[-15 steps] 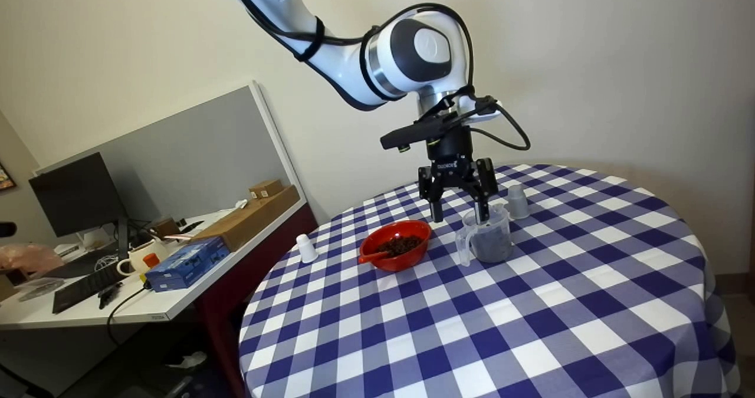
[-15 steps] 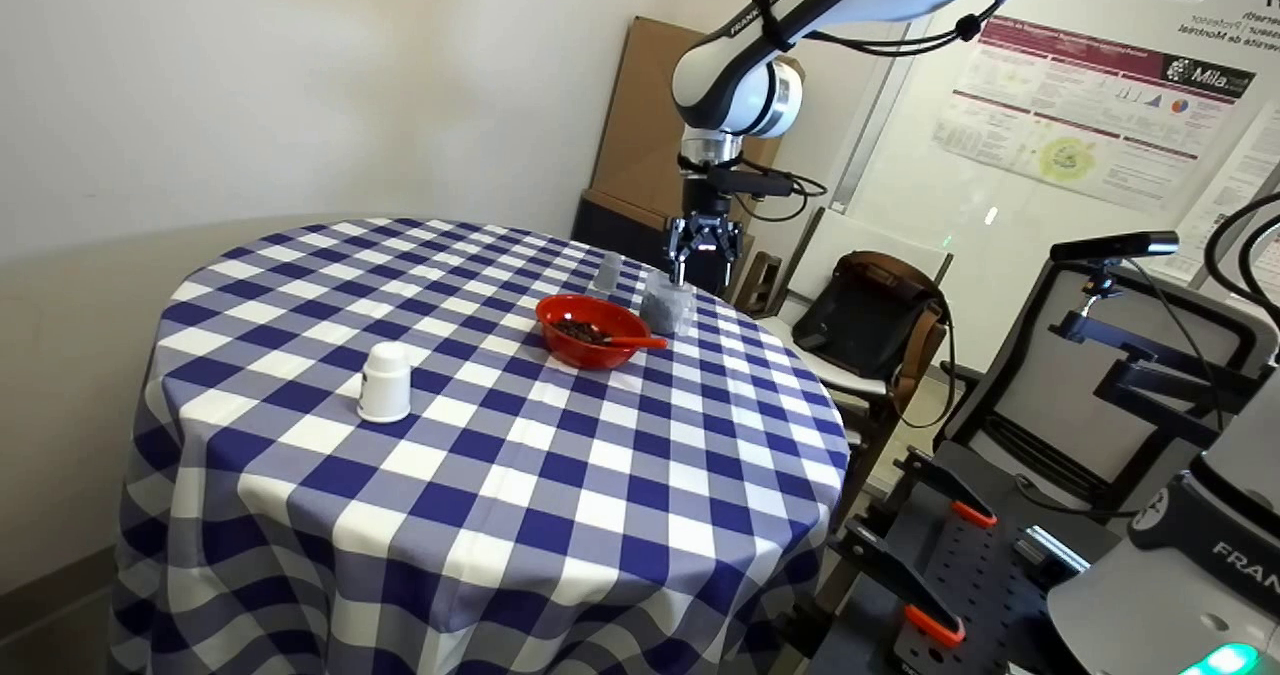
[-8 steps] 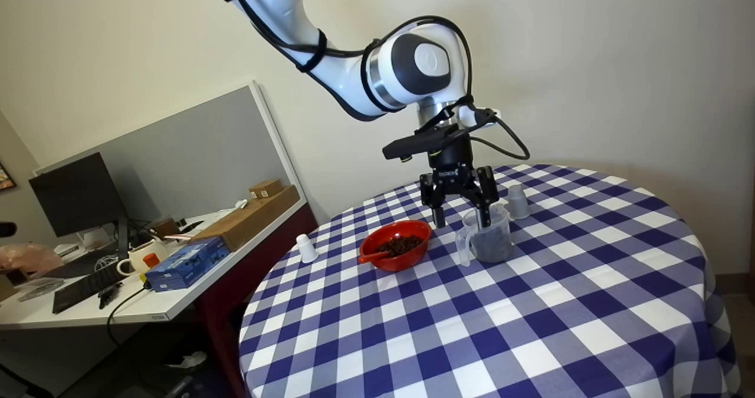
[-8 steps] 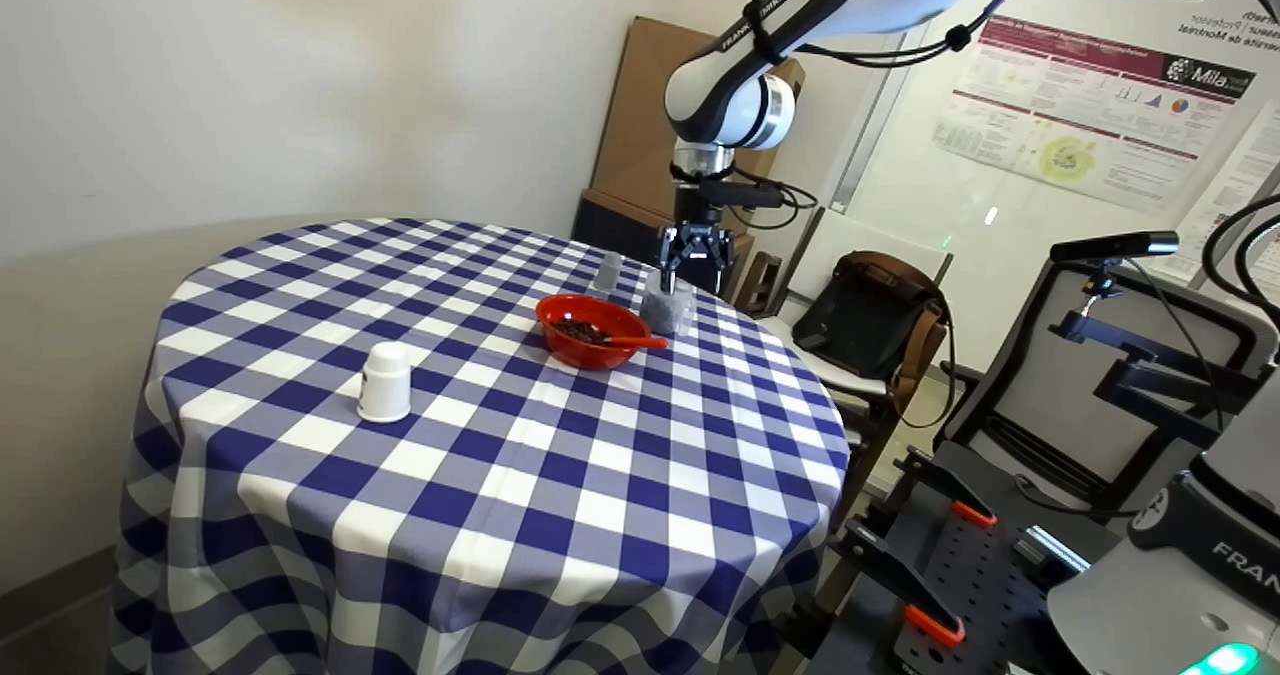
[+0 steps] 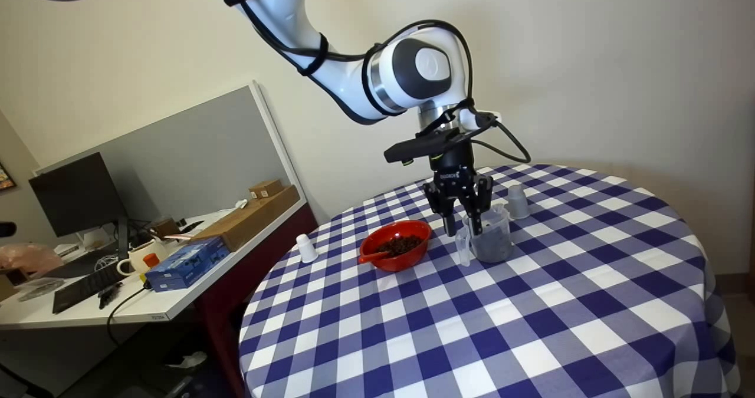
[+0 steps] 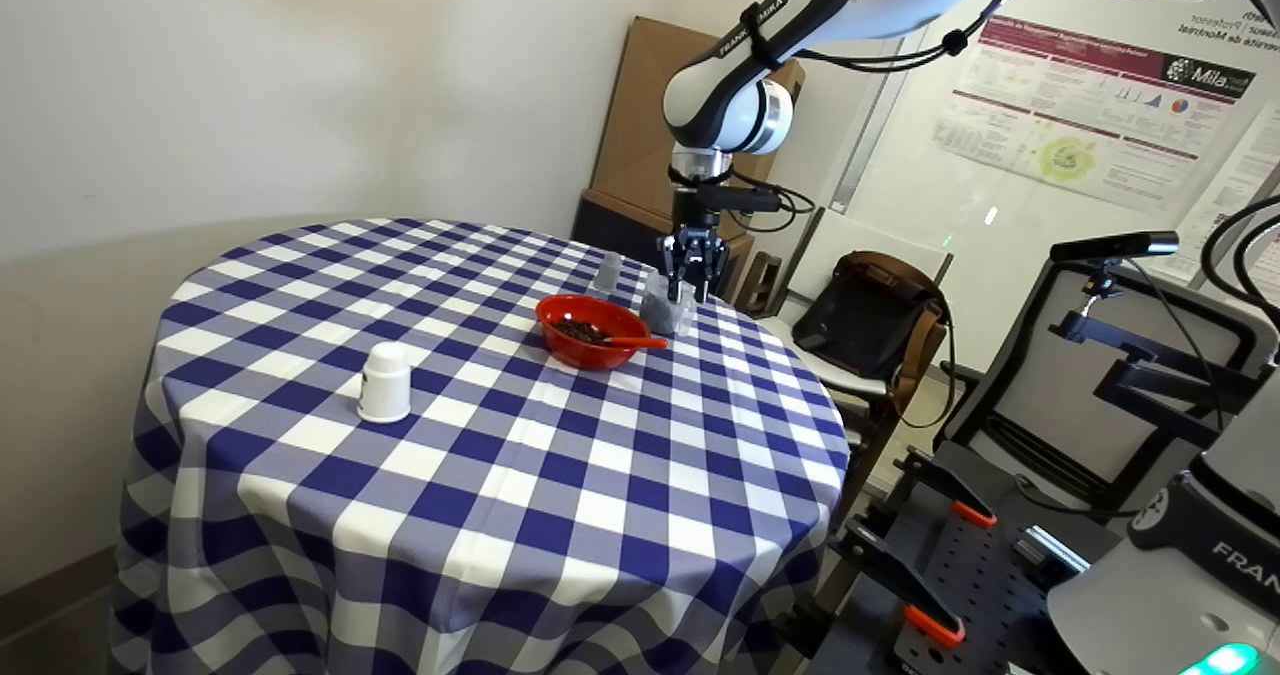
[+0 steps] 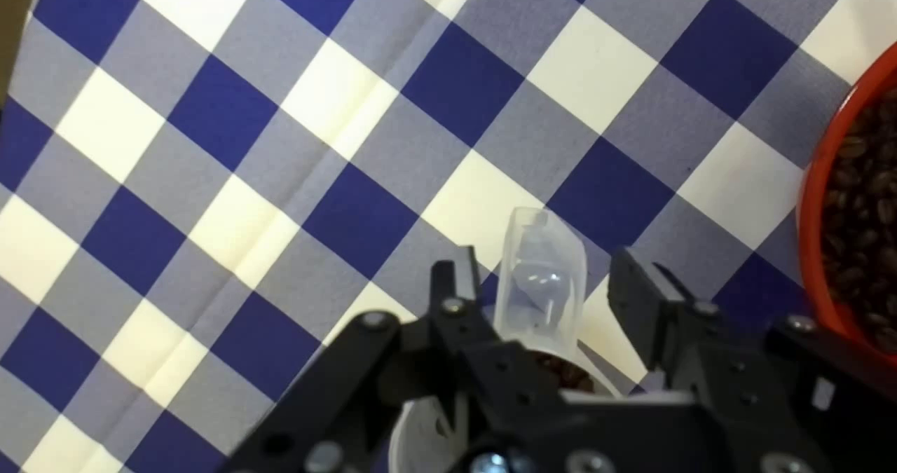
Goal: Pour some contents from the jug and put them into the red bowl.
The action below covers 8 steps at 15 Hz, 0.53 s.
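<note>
The greyish translucent jug (image 5: 494, 244) stands upright on the checked tablecloth, dark beans (image 7: 566, 373) showing inside it in the wrist view. My gripper (image 5: 463, 233) points down over the jug's handle side. In the wrist view the clear handle (image 7: 543, 277) lies between the two fingers, with a gap on either side, so the jaws are partly open and hold nothing. Much of the jug's body is hidden behind the gripper there. Beside the jug sits the red bowl (image 6: 590, 357), holding dark beans and a red spoon (image 6: 640, 342).
A slim clear cup (image 5: 518, 202) stands just behind the jug. On the bowl's far side from the jug is a white upturned cup (image 6: 385, 387). A desk with a blue box (image 5: 187, 262) adjoins the round table.
My gripper has come down lower at the jug's handle, and its fingers have moved nearer to each other. The jug and the red bowl have stayed in place.
</note>
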### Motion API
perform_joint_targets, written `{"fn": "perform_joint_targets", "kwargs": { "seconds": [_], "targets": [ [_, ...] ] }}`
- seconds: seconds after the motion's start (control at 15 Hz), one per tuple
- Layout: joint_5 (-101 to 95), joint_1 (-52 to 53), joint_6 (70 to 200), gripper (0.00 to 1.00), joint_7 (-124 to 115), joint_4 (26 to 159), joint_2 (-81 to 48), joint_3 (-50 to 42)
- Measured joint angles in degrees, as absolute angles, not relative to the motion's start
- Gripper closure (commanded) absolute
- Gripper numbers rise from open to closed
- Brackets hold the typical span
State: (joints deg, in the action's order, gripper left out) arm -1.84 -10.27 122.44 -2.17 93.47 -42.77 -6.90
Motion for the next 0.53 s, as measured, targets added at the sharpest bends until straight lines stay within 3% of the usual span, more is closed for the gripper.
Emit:
{"fn": "perform_joint_targets", "kwargs": {
  "seconds": [0.13, 0.53],
  "targets": [
    [-1.8, -10.2, 122.5, 0.92, -2.2, 93.4, -42.8, -6.9],
    [-1.8, -10.2, 122.5, 0.88, -2.2, 93.1, -42.9, -6.9]
  ]
}}
